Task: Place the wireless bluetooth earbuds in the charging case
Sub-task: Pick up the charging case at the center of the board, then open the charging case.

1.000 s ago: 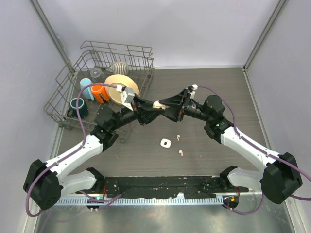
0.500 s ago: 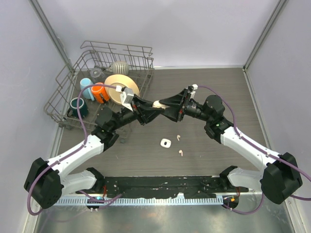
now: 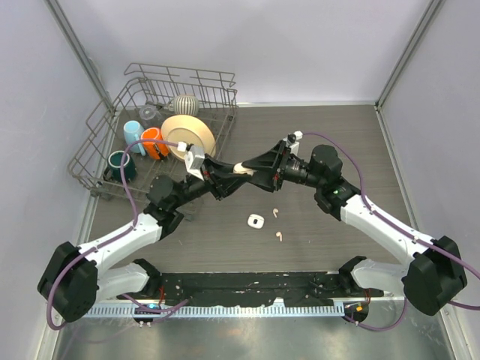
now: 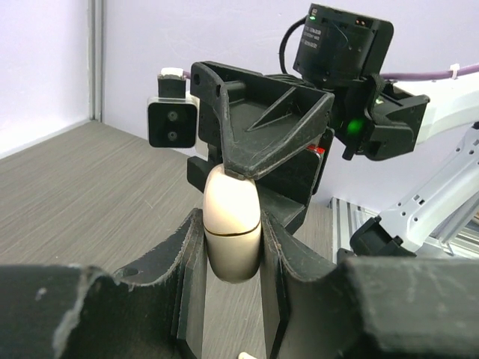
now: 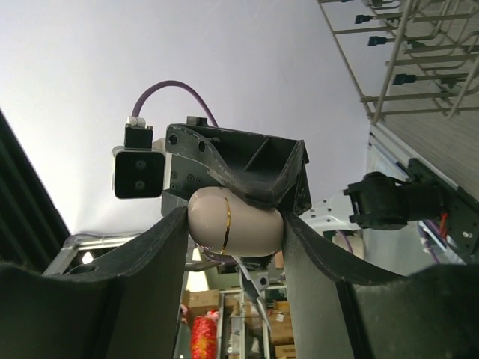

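The charging case (image 3: 241,167) is a cream oval pod with a closed seam, held in the air above the table's middle. My left gripper (image 3: 234,174) is shut on its lower half from the left, and my right gripper (image 3: 250,165) is shut on its two ends from the right. In the left wrist view the case (image 4: 233,224) stands upright between my fingers (image 4: 191,262). The right wrist view has the case (image 5: 234,221) lying sideways between my fingers (image 5: 168,254). Two white earbuds (image 3: 276,212) (image 3: 279,236) lie on the table below.
A small white piece (image 3: 256,221) lies on the table next to the earbuds. At the back left stands a wire dish rack (image 3: 101,146) with cups, a plate and a ribbed ball in it. Grey walls close in the table on three sides.
My left gripper has closed onto the case. Both grippers and the case have shifted slightly toward the near edge of the table.
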